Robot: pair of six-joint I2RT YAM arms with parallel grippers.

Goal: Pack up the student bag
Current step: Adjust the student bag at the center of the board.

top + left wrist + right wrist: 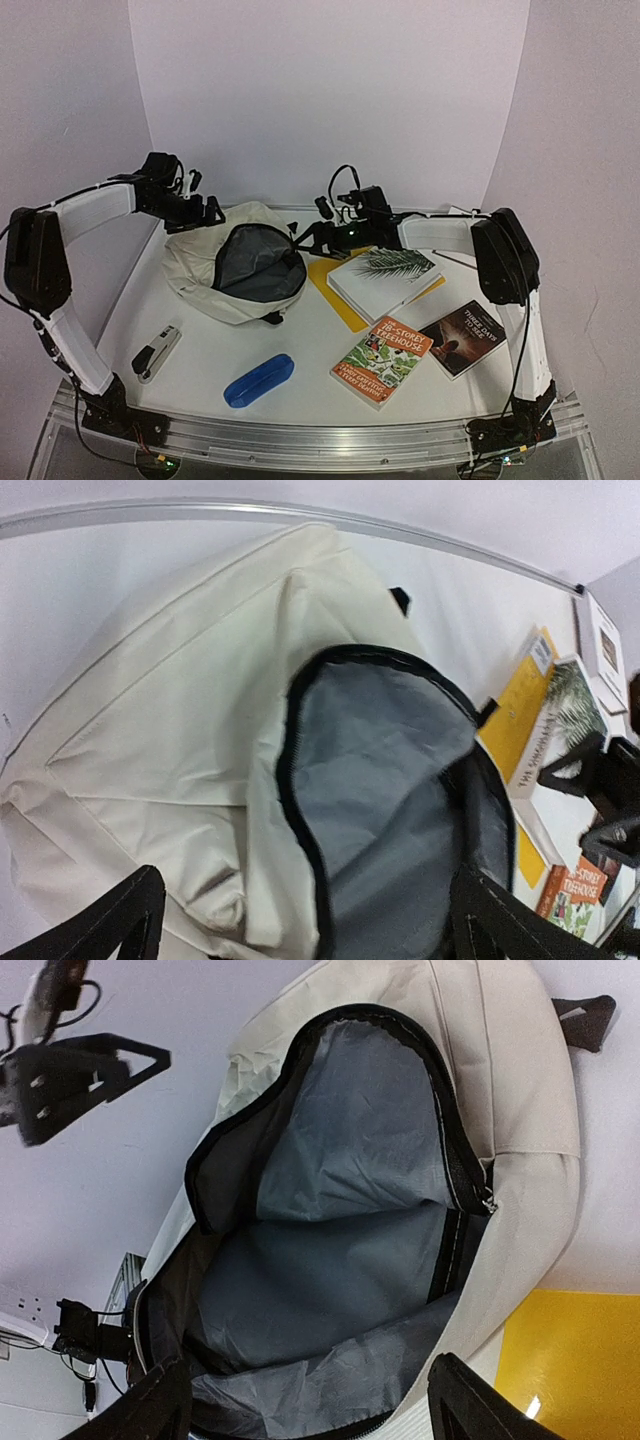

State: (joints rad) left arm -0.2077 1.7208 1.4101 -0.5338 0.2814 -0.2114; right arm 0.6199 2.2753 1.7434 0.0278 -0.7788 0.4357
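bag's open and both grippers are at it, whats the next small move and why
Probably close the right gripper on the student bag rim between its open fingers. The mouth gapes on bare grey lining, while the books and blue pencil case lie outside, so holding the mouth open seems the sensible step. The left gripper is open too.

Robot lab test cell, not a lived-in room. Plain white backdrop panels [330, 90] are enclosing a white table [310, 345] on three sides. An aluminium rail [300, 432] is running along the near edge, carrying the bolted left arm [75, 340] and right arm [525, 330]. A loose black cable [343, 176] is looping above one wrist.
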